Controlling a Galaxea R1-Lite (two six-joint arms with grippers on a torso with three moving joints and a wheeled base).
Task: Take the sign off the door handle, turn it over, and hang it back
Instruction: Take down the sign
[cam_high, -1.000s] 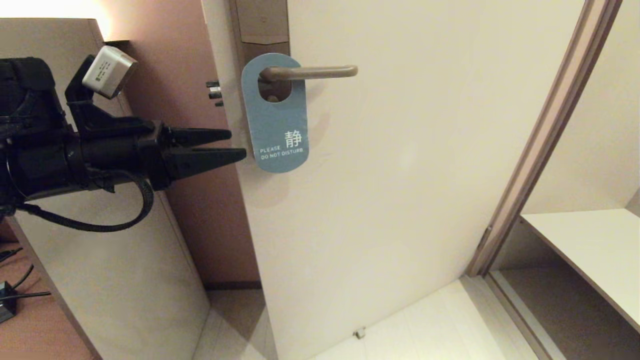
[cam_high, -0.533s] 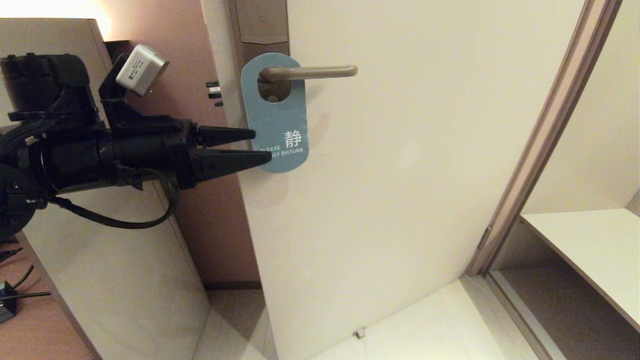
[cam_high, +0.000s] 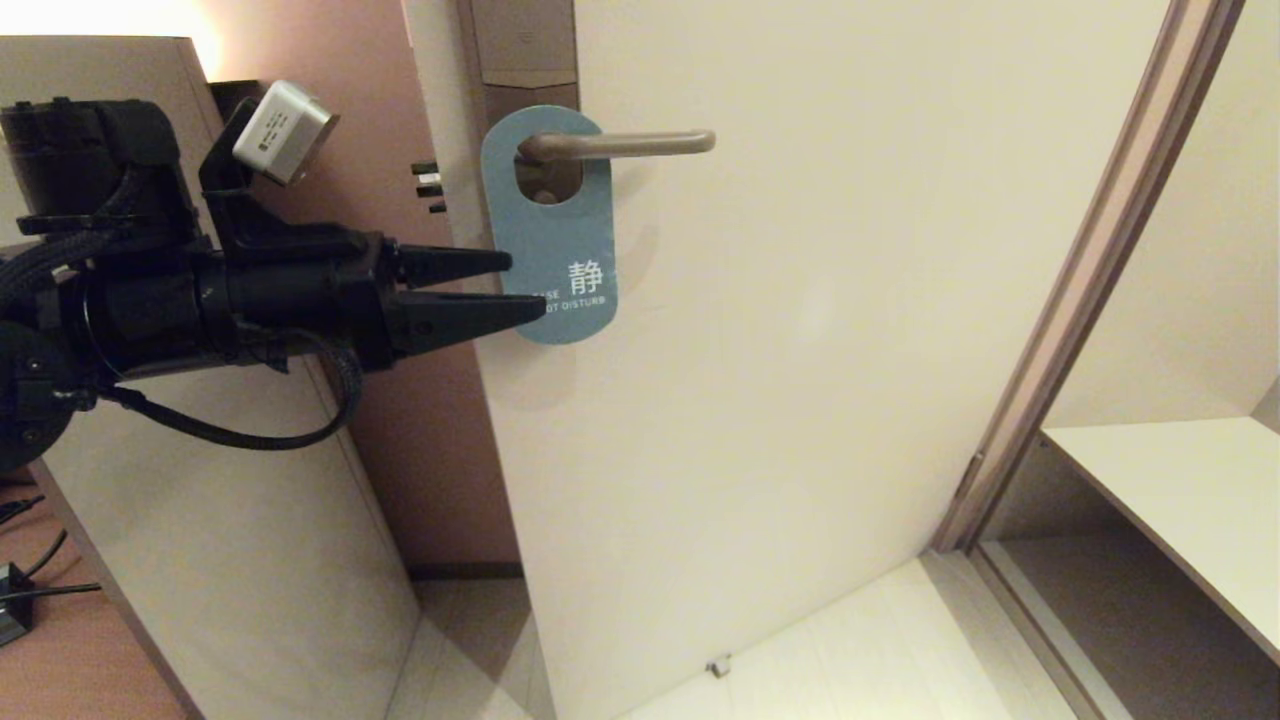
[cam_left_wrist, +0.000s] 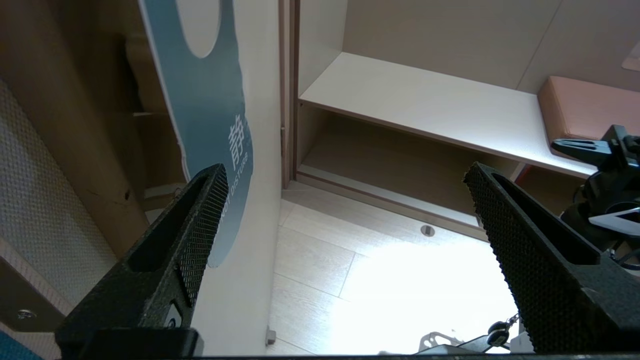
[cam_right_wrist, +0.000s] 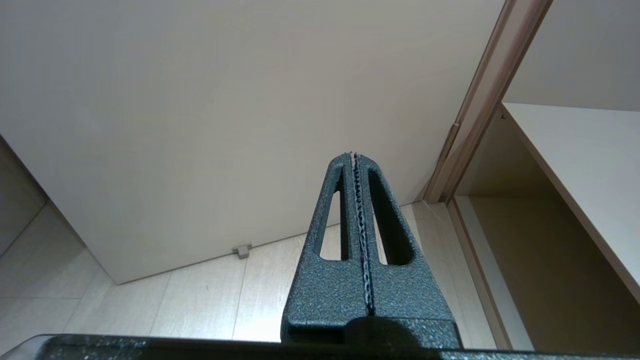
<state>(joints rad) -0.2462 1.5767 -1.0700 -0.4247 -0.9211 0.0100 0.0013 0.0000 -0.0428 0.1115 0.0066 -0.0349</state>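
The sign (cam_high: 555, 240) hangs blue-grey side out on the door handle (cam_high: 630, 145), with "DO NOT DISTURB" at its lower end. My left gripper (cam_high: 528, 284) reaches in level from the left, open, and its fingertips overlap the sign's lower left edge. In the left wrist view the sign (cam_left_wrist: 205, 100) lies flat against the door, partly behind one finger (cam_left_wrist: 200, 225) of the wide-open left gripper (cam_left_wrist: 345, 170). I cannot tell whether that finger touches the sign. My right gripper (cam_right_wrist: 354, 154) is shut and empty, low down, pointing at the door's lower part.
The cream door (cam_high: 800, 350) stands ajar, its frame (cam_high: 1090, 280) to the right with a white shelf (cam_high: 1170, 480) beyond. A tall pale panel (cam_high: 200, 520) stands at the left behind my left arm. A door stop (cam_high: 717, 665) sits at the floor.
My left gripper has moved right, from just clear of the sign to overlapping its lower left edge. Over the last half second it has barely shifted. The sign still hangs the same.
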